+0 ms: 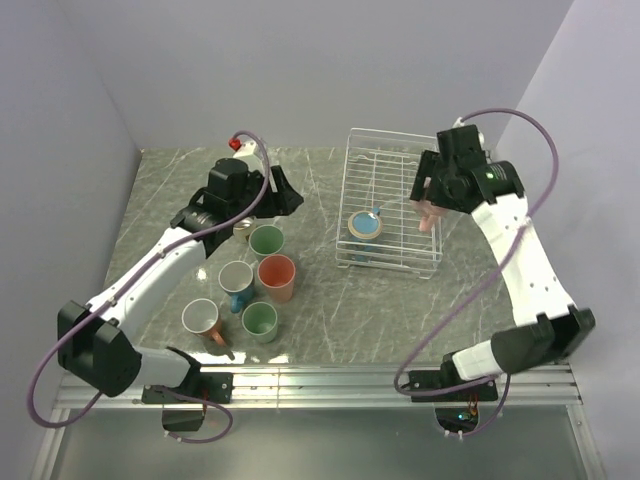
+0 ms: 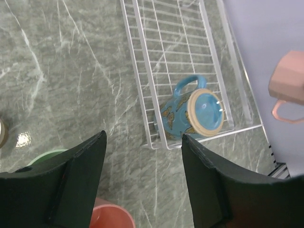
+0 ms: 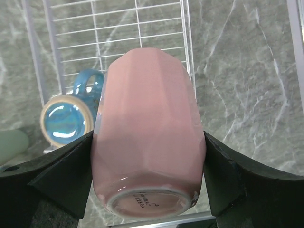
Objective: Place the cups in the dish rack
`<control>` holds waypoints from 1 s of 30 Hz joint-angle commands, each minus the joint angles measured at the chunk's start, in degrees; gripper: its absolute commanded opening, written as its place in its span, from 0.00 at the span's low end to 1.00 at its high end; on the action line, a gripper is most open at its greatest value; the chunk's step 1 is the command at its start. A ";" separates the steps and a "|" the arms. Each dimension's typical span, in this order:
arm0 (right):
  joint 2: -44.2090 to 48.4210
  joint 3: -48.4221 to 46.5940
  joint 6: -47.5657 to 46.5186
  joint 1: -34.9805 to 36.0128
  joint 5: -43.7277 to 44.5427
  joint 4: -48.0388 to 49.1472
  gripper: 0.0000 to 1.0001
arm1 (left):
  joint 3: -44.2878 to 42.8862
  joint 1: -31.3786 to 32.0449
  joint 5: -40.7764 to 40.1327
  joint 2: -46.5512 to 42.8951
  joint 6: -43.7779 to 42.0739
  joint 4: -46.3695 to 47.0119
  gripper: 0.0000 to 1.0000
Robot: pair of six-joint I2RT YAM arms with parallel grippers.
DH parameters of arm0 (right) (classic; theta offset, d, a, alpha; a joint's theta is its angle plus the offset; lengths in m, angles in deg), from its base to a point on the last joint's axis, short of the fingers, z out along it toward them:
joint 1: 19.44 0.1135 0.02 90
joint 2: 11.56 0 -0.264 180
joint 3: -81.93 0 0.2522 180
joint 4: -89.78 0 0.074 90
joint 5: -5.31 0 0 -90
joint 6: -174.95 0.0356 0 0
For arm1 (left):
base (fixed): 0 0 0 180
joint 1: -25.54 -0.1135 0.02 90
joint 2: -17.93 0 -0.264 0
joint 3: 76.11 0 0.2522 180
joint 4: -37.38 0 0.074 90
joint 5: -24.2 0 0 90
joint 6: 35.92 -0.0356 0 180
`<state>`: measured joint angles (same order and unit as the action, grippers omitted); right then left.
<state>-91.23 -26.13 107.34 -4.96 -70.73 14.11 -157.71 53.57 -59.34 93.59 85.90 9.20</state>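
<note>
From above, the dish rack (image 1: 392, 200) sits just right of centre on the table (image 1: 330, 310). A blue cup (image 1: 366, 226) stands upside down in the rack's near left corner. The right gripper (image 1: 428, 207) hangs over the rack's right side, clamped on a pink cup (image 1: 430, 220). The left gripper (image 1: 272, 188) hovers left of the rack, above a cluster of cups (image 1: 250, 285) standing near left.

Only the left wrist view shows its own fingers spread wide with nothing between them. It also shows the blue cup's patterned side and the pink cup's handle.

The right wrist view hides that handle. It shows both fingers pressed against the pink cup's sides and small print on the cup's base.
</note>
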 commanded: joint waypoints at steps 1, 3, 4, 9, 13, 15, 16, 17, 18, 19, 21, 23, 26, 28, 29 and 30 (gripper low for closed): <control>-4.15 -6.06 -0.77 0.02 0.56 4.61 0.00 | -0.28 -0.26 2.50 1.94 -2.10 1.85 0.69; -7.31 -7.47 0.01 -0.33 -1.03 5.13 0.00 | -0.46 -0.35 3.12 2.48 -2.37 1.58 0.69; -8.12 -7.65 0.37 -0.42 -2.51 5.48 0.00 | -0.46 -0.35 3.56 2.56 -2.63 1.58 0.69; -12.86 -6.25 3.70 -0.77 -5.60 7.94 0.00 | 0.77 -0.61 4.26 2.13 -3.60 1.15 0.68; -15.94 -4.14 6.08 -0.77 -8.85 9.00 0.00 | 2.52 -1.22 5.32 1.25 -3.95 1.06 0.68; -17.17 -2.13 7.22 -0.68 -10.17 10.22 0.00 | 3.14 -1.57 5.76 0.90 -4.21 1.06 0.68; -17.35 -1.24 7.57 -0.77 -10.61 10.75 0.00 | 3.49 -1.66 5.76 0.81 -4.30 1.06 0.68; -17.53 -0.45 7.84 -0.77 -10.88 11.28 0.00 | 3.67 -2.01 5.93 0.72 -4.39 0.88 0.68; -17.88 0.86 8.19 -0.77 -11.14 11.98 0.00 | 3.76 -2.19 6.28 0.63 -4.39 0.97 0.68; -18.05 1.48 8.37 -0.77 -11.32 12.25 0.00 | 3.93 -2.37 6.37 0.72 -4.56 0.97 0.68; -18.49 2.89 8.63 -0.86 -11.32 12.51 0.00 | 4.02 -2.81 6.64 0.72 -4.83 0.97 0.68; -18.76 3.60 8.63 -0.60 -11.41 12.34 0.00 | 4.11 -3.24 6.99 0.98 -4.92 1.06 0.67; -18.76 5.61 9.07 -0.68 -12.28 12.51 0.00 | 4.29 -3.60 7.34 1.16 -4.74 1.49 0.67; -18.50 7.28 9.77 -0.51 -12.64 12.52 0.00 | 4.29 -3.68 7.69 1.51 -4.48 1.67 0.67; -18.58 7.73 10.04 -0.42 -12.64 12.17 0.00 | 4.29 -3.77 8.04 1.60 -4.39 1.67 0.67; -18.84 8.43 10.30 -0.24 -12.46 11.29 0.00 | 4.20 -3.69 8.22 1.77 -4.04 1.84 0.67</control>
<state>-111.30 -18.27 115.97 -5.33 -82.80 23.42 -153.84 50.07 -53.09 96.52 82.20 9.14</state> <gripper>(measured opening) 0.857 0.674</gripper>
